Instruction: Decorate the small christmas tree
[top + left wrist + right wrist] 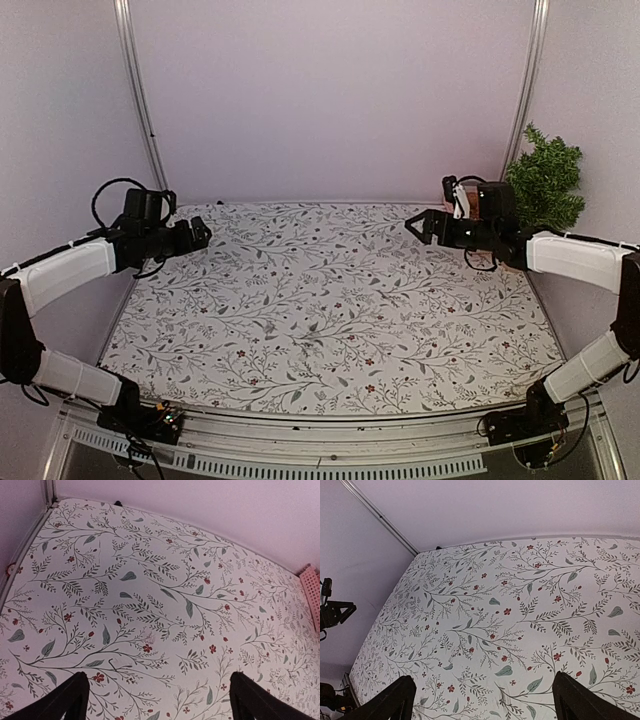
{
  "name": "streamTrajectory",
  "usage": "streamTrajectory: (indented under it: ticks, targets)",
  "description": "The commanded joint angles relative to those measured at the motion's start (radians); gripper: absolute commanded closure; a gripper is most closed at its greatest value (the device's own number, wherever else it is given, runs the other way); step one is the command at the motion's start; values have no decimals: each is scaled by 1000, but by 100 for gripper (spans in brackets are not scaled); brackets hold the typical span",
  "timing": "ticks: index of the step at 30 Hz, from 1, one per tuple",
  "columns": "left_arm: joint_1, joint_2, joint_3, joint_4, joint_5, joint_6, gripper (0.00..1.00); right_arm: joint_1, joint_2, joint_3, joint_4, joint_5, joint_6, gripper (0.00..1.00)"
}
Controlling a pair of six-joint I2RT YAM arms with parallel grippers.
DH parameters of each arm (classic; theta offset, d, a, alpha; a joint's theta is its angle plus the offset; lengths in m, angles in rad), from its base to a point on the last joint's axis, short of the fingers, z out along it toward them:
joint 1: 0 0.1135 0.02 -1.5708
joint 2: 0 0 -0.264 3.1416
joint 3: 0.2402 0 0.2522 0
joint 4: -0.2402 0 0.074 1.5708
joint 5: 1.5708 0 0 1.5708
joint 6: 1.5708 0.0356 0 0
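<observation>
Foreground: near rail (330, 440), a pale slotted metal strip carrying both arm bases. Left: left gripper (200, 234), held above the left table edge, its dark fingers (70, 700) spread wide apart with nothing between them. Centre: tablecloth (320, 300), flat and matte, white with printed grey-green sprigs and small red flowers. Right: right gripper (415, 228), likewise spread wide and empty, its tips pointing toward the table centre. Far right: small christmas tree (545, 185), bushy dark-green needle branches, soft and irregular in outline. It stands upright in the far right corner beside the frame post (525, 90), with its long axis apparently vertical. Its trunk and base are hidden behind the right arm. The tree lies behind and to the right of the right fingers, on the side away from their tips. The right arm is much the nearer, and the left is well apart across the cloth.
</observation>
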Motion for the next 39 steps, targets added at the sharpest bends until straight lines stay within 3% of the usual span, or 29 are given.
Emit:
streamTrajectory:
  ticks: [1,7,12,18,24,30,34,39]
  targets:
    - [-11,11,30,57,20,9,1,-3,-51,-79,37,-44,88,1]
    - [-12,31,32,104,68,5,0,-92,-216,-292,51,-65,234,1]
    - [-14,66,51,135,105,-3,1,-278,-396,-458,30,-88,357,1]
    - [-13,84,69,157,124,-3,1,-502,-503,-504,-88,-69,378,6]
    - [-12,93,81,163,129,3,1,-669,-462,-502,-101,-46,395,14]
    - [-12,94,88,156,132,3,1,-792,-400,-529,53,-60,423,21]
    - [-12,94,87,158,135,-7,1,-870,-298,-519,145,-70,397,30]
    - [-11,94,90,161,140,-11,1,-941,-165,-468,241,-139,365,33]
